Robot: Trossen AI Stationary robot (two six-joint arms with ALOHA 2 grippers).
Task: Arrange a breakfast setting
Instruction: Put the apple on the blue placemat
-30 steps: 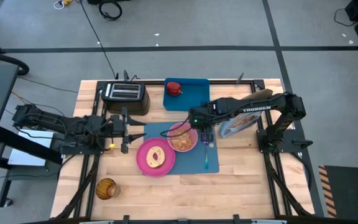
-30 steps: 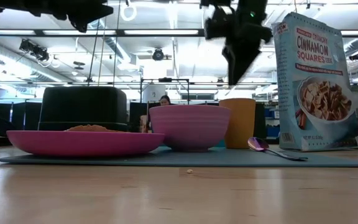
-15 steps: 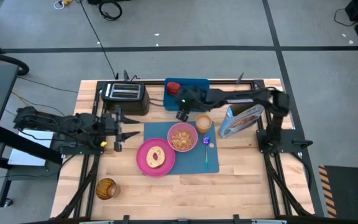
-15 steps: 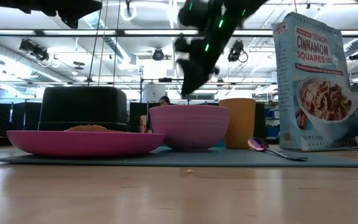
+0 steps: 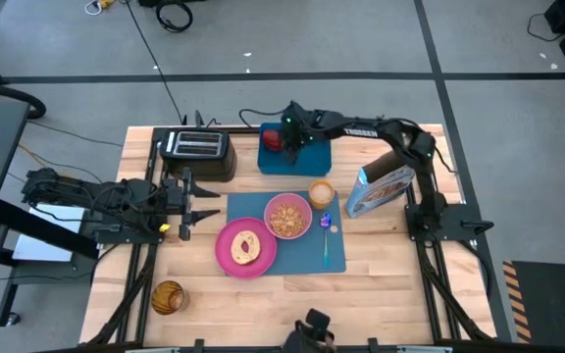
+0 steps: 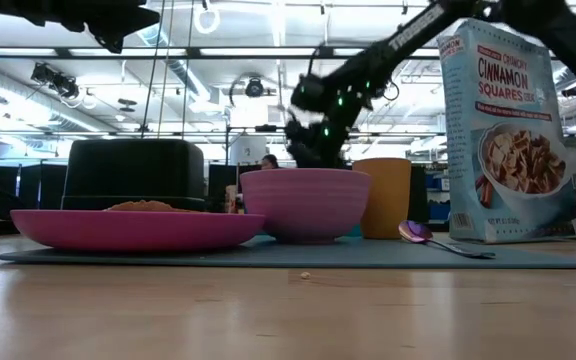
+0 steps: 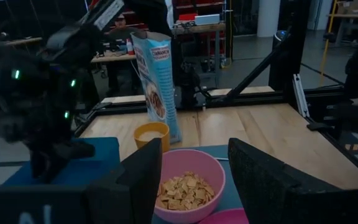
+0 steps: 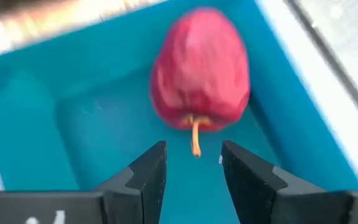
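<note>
The right gripper (image 5: 288, 139) hangs over the small blue rimmed tray (image 5: 314, 157) at the far edge of the table, its two dark fingers (image 8: 143, 174) parted with a clear gap and holding nothing. Directly ahead of that gap lies the red apple (image 8: 201, 68), resting on the tray floor just beyond the fingertips. It lies on its side, so its long axis runs from the rounded end to the thin brown stem, and the stem points back toward the gap between the fingers. In the high view the red apple (image 5: 275, 139) shows at the tray's left end, next to the black toaster (image 5: 197, 149).

The coming grasp likely turns on this: the fingers stand either side of the stem line, so a short advance along that axis would bring the apple's body between them. The right arm is plainly the nearer one.

The left gripper (image 5: 200, 201) waits over the table's left part beside the large flat blue rectangular mat (image 5: 333, 240), its fingers (image 7: 257, 168) partly open and empty.

On the mat stand the pink round plate (image 5: 231, 257) with the bagel half (image 5: 246, 247), the pink bowl (image 5: 287, 216) holding cereal, the small orange cup (image 5: 321, 191) and the blue-handled spoon (image 5: 326, 240). A cereal box (image 5: 381, 190) stands just right of the mat. The apple appears to be the setting's last piece not yet placed.
</note>
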